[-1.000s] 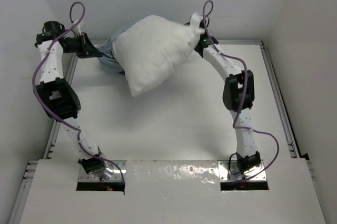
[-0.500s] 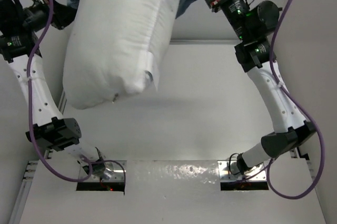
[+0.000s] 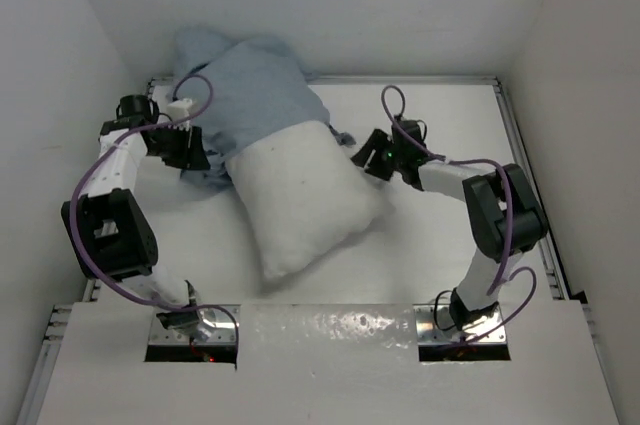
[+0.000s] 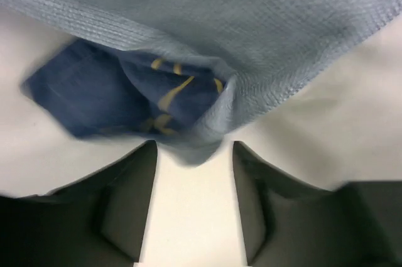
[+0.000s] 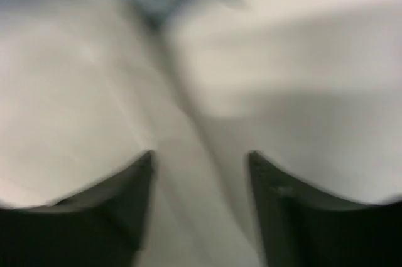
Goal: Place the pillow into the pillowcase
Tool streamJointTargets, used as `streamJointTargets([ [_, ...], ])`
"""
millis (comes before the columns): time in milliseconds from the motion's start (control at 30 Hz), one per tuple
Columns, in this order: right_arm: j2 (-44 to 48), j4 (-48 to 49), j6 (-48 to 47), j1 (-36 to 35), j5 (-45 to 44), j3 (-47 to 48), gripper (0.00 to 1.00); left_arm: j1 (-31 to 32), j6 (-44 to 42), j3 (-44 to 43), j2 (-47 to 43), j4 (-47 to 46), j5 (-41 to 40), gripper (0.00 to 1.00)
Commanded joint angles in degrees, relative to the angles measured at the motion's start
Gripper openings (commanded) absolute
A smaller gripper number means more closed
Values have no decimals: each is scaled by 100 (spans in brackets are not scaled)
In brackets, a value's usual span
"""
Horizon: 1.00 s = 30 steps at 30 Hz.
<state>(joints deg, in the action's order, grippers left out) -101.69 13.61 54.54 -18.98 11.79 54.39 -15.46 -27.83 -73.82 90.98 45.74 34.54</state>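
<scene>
The white pillow (image 3: 300, 195) lies slantwise on the table, its far end tucked into the light blue pillowcase (image 3: 250, 80), which bunches toward the back left corner. My left gripper (image 3: 193, 153) stands open at the case's left edge; in the left wrist view its jaws (image 4: 195, 144) are apart over bare table, with a fold of pillowcase (image 4: 251, 41) hanging just ahead of the tips. My right gripper (image 3: 363, 157) is open beside the pillow's right corner. The blurred right wrist view shows its jaws (image 5: 201, 154) apart, holding nothing, with the pillow (image 5: 75, 103) ahead on the left.
The white table (image 3: 440, 245) is bounded by metal rails (image 3: 525, 175) at its sides and by white walls (image 3: 590, 95) close round it. Both arm bases sit at the near edge (image 3: 330, 330).
Both arms came down from holding the pillow and case up in the air. The pillow now lies on the table, and both grippers have opened and let go.
</scene>
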Motion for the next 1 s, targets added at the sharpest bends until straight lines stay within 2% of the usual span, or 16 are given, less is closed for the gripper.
streamJointTargets([
  [0, 773, 171, -1100, 220, -502, -34, 69, -27, -1311, -351, -572, 514, -150, 53],
  [33, 860, -40, -1313, 228, -520, 114, 72, -18, -1425, -465, -599, 611, -28, 66],
  [100, 949, -568, -1725, 220, -459, 282, 76, 26, -1409, -904, -669, 665, 35, 72],
  [167, 1107, -849, -1964, 193, -292, 449, 71, 271, -1225, -1316, -722, 464, -114, 72],
  [200, 1177, -912, -2174, 167, -231, 458, 62, 576, -1155, -1406, -765, 358, -210, 69],
  [233, 1317, -1008, -2333, 89, -247, 441, 26, 780, -1032, -1450, -809, 70, -464, 56],
  [267, 1379, -983, -2334, 44, -274, 406, 11, 1025, -979, -1425, -810, -107, -640, 50],
  [300, 1423, -922, -2474, 0, -274, 353, 6, 1524, -917, -1390, -775, -248, -825, 47],
  [467, 987, -465, -2563, -219, 584, 431, 74, 2995, -759, -1634, 138, -565, -2362, 66],
  [533, 748, -447, -2545, -351, 754, 738, 82, 3181, -549, -1775, 717, -740, -2862, 67],
  [600, 415, -97, -2467, -562, 921, 845, 99, 3181, -268, -2039, 1165, -1092, -3224, 67],
  [767, -245, 1416, -1660, -686, 1281, 792, 99, 3190, -81, -2233, 1545, -1787, -3964, 63],
  [833, -518, 1635, -1509, -703, 1475, 836, 99, 3208, -82, -2277, 1633, -1735, -3877, 54],
  [867, -597, 1671, -1395, -712, 1519, 845, 99, 3208, -73, -2286, 1712, -1648, -3833, 47],
  [900, -667, 1706, -1350, -721, 1536, 862, 99, 3216, -64, -2277, 1730, -1612, -3754, 30],
  [967, -913, 1646, -1298, -773, 1572, 950, 99, 3216, -3, -2277, 1704, -1533, -3727, 12],
])
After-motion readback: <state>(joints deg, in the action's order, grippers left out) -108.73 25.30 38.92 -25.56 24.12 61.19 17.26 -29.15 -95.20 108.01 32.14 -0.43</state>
